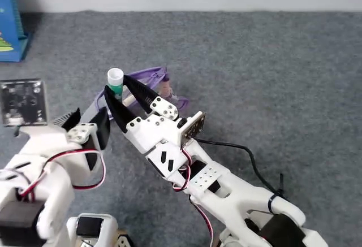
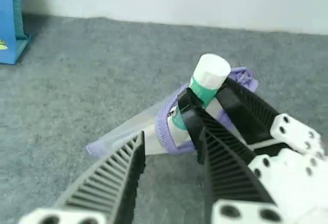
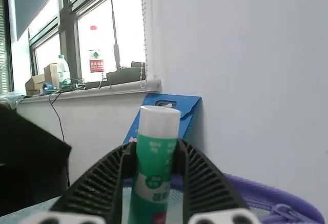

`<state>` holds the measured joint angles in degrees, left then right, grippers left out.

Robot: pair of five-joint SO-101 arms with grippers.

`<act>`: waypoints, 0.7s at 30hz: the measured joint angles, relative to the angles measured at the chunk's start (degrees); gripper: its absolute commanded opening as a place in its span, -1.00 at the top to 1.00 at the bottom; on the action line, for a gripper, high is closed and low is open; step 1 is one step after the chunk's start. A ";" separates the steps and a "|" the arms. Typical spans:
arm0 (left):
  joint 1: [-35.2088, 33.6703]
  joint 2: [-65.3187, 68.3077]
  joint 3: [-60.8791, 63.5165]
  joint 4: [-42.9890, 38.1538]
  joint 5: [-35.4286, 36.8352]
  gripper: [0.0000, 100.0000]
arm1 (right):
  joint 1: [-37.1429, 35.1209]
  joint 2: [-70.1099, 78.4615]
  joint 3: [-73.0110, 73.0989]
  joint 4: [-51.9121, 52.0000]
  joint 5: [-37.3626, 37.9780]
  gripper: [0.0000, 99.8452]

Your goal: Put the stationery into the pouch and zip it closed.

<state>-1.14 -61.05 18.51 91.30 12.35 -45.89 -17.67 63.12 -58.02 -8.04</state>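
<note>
A glue stick (image 1: 115, 76) with a white cap and green body stands upright between the fingers of my right gripper (image 1: 115, 85), which is shut on it. It hovers at the mouth of the clear pouch with purple zip trim (image 1: 154, 78), which lies on the grey carpet. In the right wrist view the glue stick (image 3: 158, 123) is clamped in the right gripper (image 3: 155, 150), with the pouch rim (image 3: 266, 193) behind. My left gripper (image 1: 89, 120) sits at the pouch's near end, open. One of its ribbed fingers (image 2: 115, 180) reaches the pouch's (image 2: 128, 137) edge.
A blue box (image 1: 8, 24) stands at the far left against the wall. A black cable (image 1: 244, 152) trails off the right arm across the carpet. Open grey carpet stretches to the right of the pouch.
</note>
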 measured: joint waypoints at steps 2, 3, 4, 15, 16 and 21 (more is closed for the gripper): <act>0.18 0.00 2.29 -1.05 0.00 0.66 | 0.00 0.00 0.00 0.00 0.00 0.98; 0.18 0.00 3.43 -1.85 0.00 0.66 | 0.00 0.00 0.00 0.00 0.00 0.98; 0.18 0.09 4.57 -2.73 0.00 0.66 | 0.00 0.00 0.00 0.00 0.00 0.98; -4.57 1.23 8.53 -5.71 0.09 0.67 | 0.00 0.00 0.00 0.00 0.00 0.98; -4.66 1.05 9.14 -6.07 0.09 0.70 | 0.00 0.00 0.00 0.00 0.00 0.98; -4.92 1.41 13.19 -9.49 0.18 0.93 | 0.00 0.00 0.00 0.00 0.00 0.97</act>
<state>-6.07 -59.65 31.69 81.80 12.53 -45.89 -17.67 63.12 -58.02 -8.04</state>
